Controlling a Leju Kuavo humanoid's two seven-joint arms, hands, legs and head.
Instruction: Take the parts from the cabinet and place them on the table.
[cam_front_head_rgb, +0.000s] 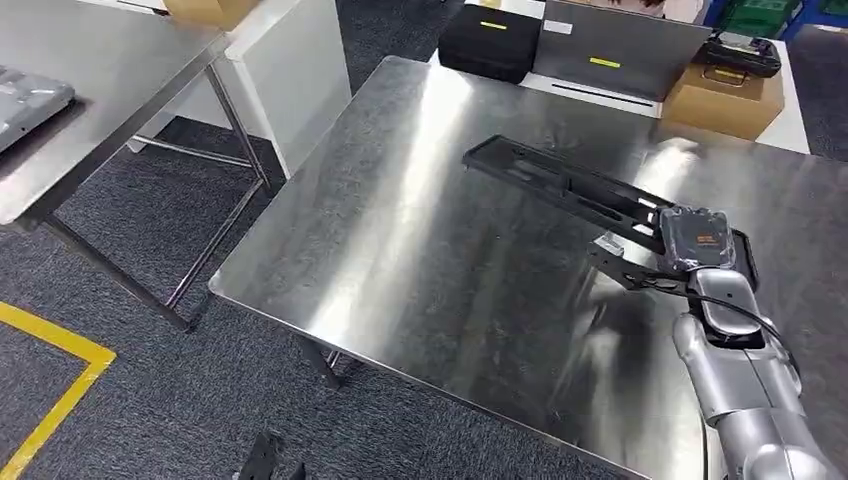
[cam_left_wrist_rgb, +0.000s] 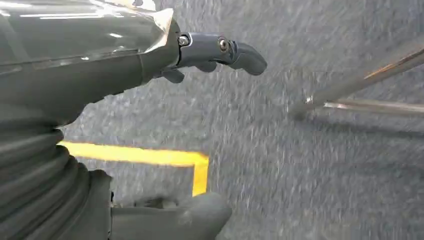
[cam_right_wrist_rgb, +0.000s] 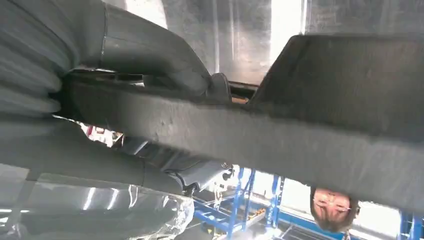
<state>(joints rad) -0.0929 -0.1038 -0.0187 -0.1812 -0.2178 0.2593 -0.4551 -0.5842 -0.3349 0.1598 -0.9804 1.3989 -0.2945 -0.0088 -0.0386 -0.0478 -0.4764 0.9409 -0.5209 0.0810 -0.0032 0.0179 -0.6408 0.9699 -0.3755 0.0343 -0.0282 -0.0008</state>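
Observation:
A long black plastic part (cam_front_head_rgb: 570, 185) hangs slanted just above the steel table (cam_front_head_rgb: 420, 260), its far end toward the table's back middle. My right hand (cam_front_head_rgb: 700, 250) grips its near end at the table's right side. In the right wrist view the part (cam_right_wrist_rgb: 280, 145) crosses the picture as a thick dark bar, with my thumb and fingers (cam_right_wrist_rgb: 150, 60) wrapped round it. My left hand (cam_left_wrist_rgb: 215, 52) hangs over the grey carpet beside the table, its fingers apart and holding nothing.
A second steel table (cam_front_head_rgb: 90, 90) stands at the left with a white cabinet (cam_front_head_rgb: 290, 70) behind it. A black case (cam_front_head_rgb: 490, 40), a grey panel (cam_front_head_rgb: 620, 45) and a cardboard box (cam_front_head_rgb: 725, 100) line the back edge. Yellow floor tape (cam_front_head_rgb: 60, 370) runs at lower left. A person (cam_right_wrist_rgb: 332, 207) stands beyond the table.

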